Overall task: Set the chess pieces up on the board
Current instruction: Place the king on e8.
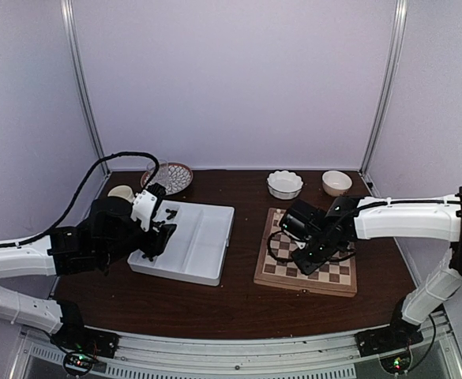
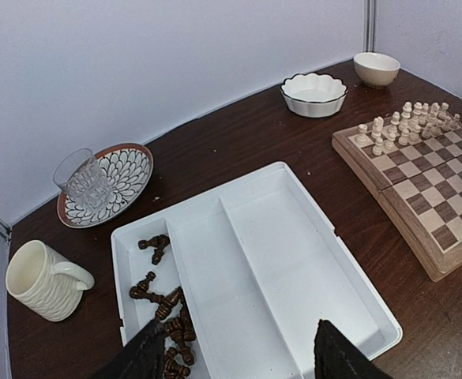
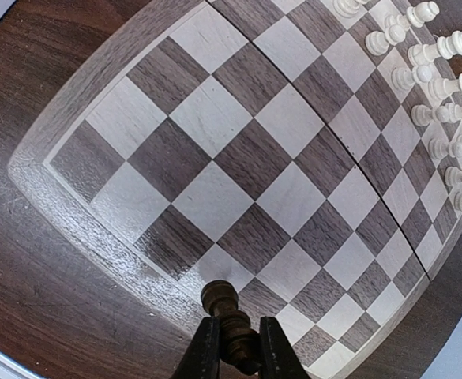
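Note:
Several dark brown chess pieces (image 2: 163,304) lie jumbled in the left compartment of a white divided tray (image 2: 294,260). My left gripper (image 2: 238,359) hangs open over the tray's near end, its left finger just above the pile and nothing between the jaws. In the top view it sits at the tray's left part (image 1: 161,237). My right gripper (image 3: 234,347) is shut on one dark chess piece (image 3: 224,304), held low over the near edge of the board (image 3: 254,158). The board (image 1: 335,275) lies on the right of the table.
Cream chessmen (image 2: 408,126) stand in rows along the board's far side. A patterned plate (image 2: 128,170) carrying a glass (image 2: 84,181) and a cream mug (image 2: 45,280) lie left of the tray. A scalloped white bowl (image 2: 314,93) and a small bowl (image 2: 376,68) stand at the back.

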Robot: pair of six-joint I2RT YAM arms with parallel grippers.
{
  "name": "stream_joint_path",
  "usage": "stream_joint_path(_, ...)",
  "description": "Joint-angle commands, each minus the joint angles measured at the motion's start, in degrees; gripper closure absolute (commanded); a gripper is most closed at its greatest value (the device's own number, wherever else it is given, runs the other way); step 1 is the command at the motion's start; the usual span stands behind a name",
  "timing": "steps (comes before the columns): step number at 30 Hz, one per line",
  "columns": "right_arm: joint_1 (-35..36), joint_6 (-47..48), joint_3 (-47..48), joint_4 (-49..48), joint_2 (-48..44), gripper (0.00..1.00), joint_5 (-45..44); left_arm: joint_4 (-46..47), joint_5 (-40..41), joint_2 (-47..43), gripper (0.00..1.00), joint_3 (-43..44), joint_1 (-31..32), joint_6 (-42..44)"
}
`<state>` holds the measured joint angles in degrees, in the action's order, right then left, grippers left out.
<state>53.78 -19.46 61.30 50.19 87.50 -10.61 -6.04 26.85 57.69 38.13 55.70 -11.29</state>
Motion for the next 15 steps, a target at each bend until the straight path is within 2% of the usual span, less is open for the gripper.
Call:
stream_joint_path(1, 0.67, -0.22, 1.24, 0.01, 1.29, 0.91, -1.76, 2.44, 0.54, -0.64, 0.36, -0.35, -0.24, -0.03)
stream_joint_path(15, 1.15, -0.06, 0.49, -1.14, 2.62, 0.87, -2.25, 2.44, 0.61, -1.03, 0.34, -0.44, -0.26, -0.22)
